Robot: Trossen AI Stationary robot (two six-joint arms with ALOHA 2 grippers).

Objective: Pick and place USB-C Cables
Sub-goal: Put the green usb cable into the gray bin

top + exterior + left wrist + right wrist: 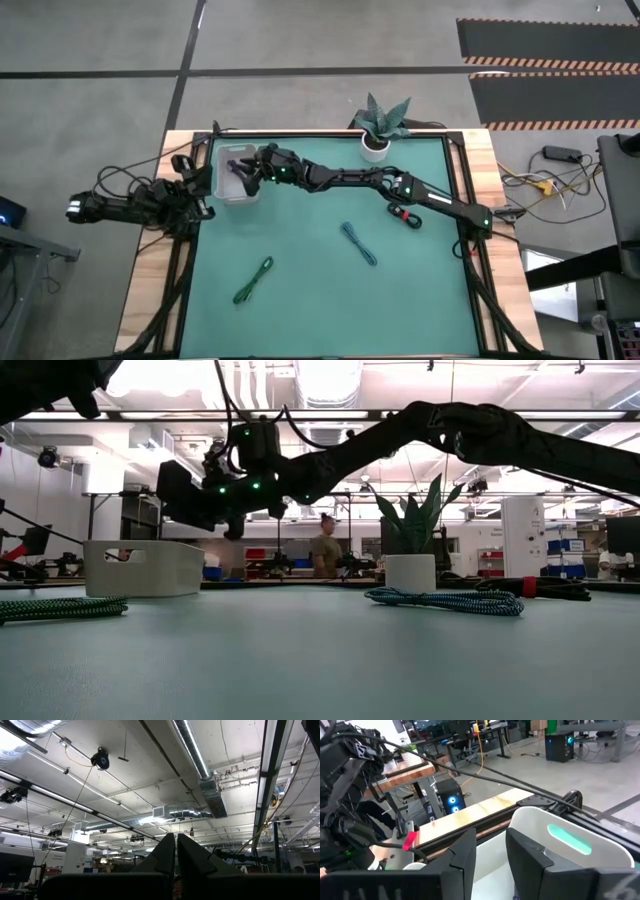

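Green cable (254, 280) is seen nearest the front edge of the mat, well apart from the white bin (222, 190). Teal-blue cable (359, 244) lies right of it, black-and-red cable (404, 214) farther right. Right gripper (248, 170) is held over the bin, fingers (461, 857) apart, nothing seen between them. Left gripper (175, 851) is parked beside the bin, fingers together. No readable writing is seen.

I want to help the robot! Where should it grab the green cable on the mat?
Probably at its middle, coming straight down from above. The green cable lies flat on the green mat as a thin slanted bundle with nothing touching it, so fingers set across its narrow width could close on both strands at once.
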